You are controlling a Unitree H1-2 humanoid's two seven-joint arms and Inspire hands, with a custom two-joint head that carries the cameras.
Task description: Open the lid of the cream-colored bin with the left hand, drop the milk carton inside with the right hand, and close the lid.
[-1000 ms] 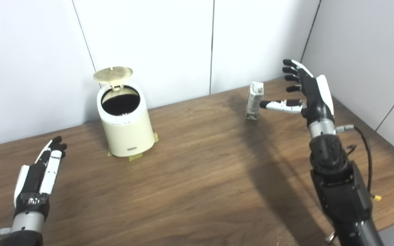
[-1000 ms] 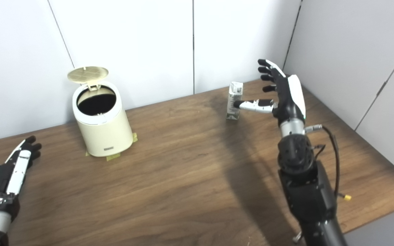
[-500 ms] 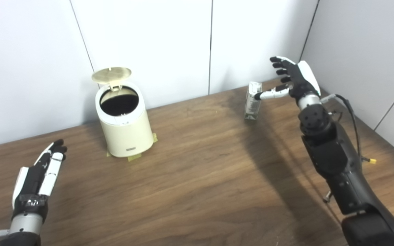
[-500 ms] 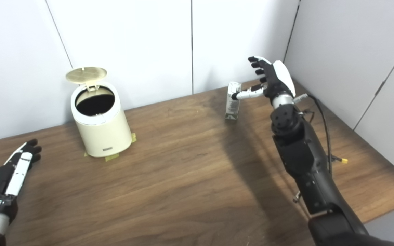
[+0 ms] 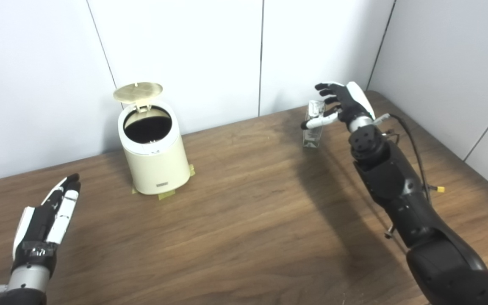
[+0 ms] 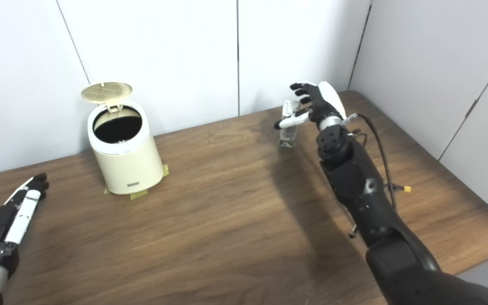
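Bin (image 5: 155, 154) sits upper left of frame on the table (image 5: 244, 220), close to the back wall (image 5: 184, 55). Lid (image 5: 138, 91) is flipped up on its rear hinge, mouth fully exposed, tape tabs at the base. Nothing stands around the bin.

Carton (image 5: 313, 127) stands upright, upper right of centre, near the table's back edge and close to the wall. Right hand (image 5: 340, 103) is at the carton with fingers half curled: thumb crosses the carton's front face, the other fingers reach over its top. Cannot tell whether they touch it; no closed grip visible. Right arm runs in from the lower right corner, cable looping off the wrist toward the right table edge.

Left hand (image 5: 45, 222) is lower left, flat, fingers straight and together-ish, holding nothing, well apart from the bin.

The wide stretch of bare tabletop between carton and bin is unobstructed.
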